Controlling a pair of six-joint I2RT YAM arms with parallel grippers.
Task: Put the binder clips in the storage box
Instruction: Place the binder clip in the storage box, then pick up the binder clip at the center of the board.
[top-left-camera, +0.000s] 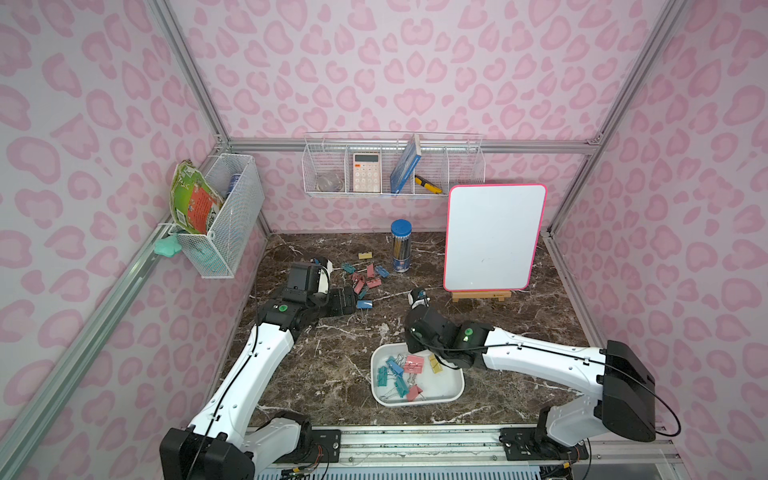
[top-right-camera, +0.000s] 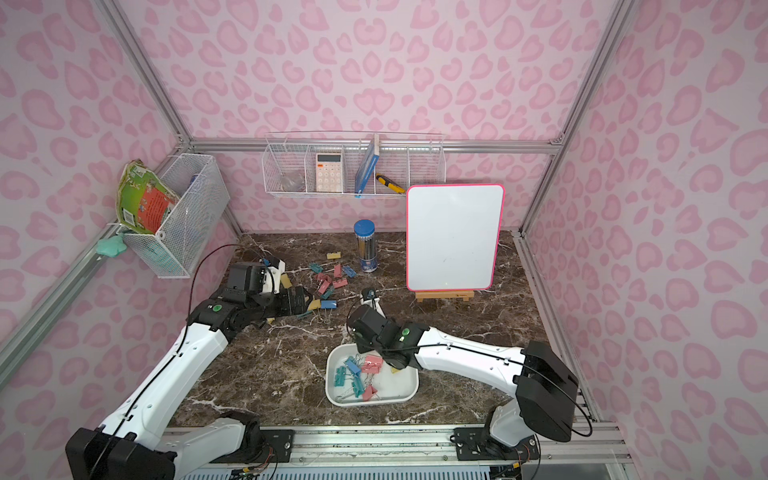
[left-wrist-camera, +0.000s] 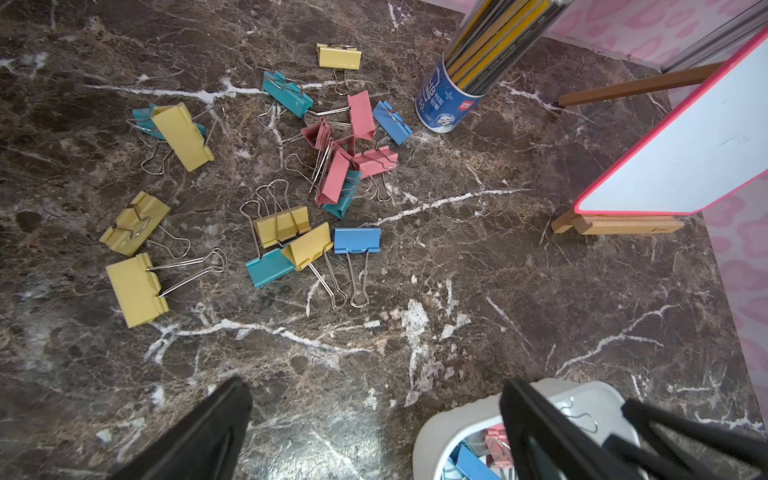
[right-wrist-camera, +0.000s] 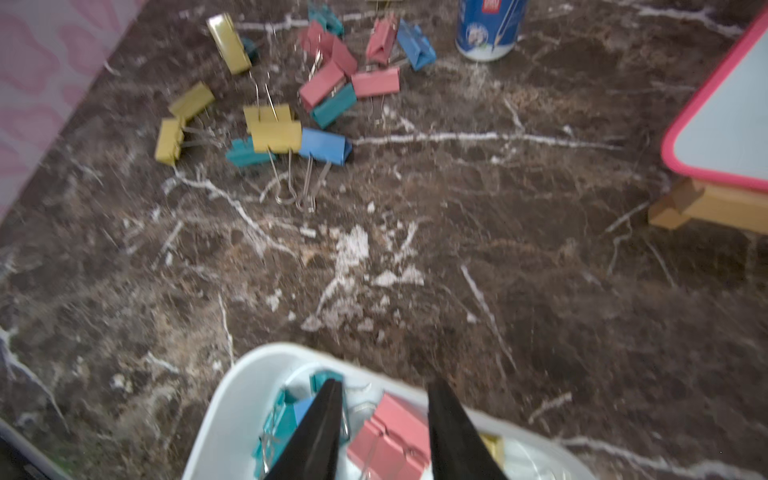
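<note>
In both top views, loose binder clips (top-left-camera: 365, 283) (top-right-camera: 330, 283) lie scattered mid-frame on the marble surface (top-left-camera: 332, 374), left of the pencil tube (top-left-camera: 401, 249). The storage box (top-left-camera: 446, 386), lower centre, holds several more.

Left wrist view: the left claw (left-wrist-camera: 374, 390) gapes wide and empty at the bottom edge, with clips at upper left.

Right wrist view: the right claw (right-wrist-camera: 384, 388) stands partly open over the box at the bottom edge, gripping nothing.

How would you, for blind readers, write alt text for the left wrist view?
Over a dozen pastel binder clips lie scattered on a marble table beyond the open left gripper. A pencil tube, a whiteboard and a corner of the storage box edge the frame.
</note>
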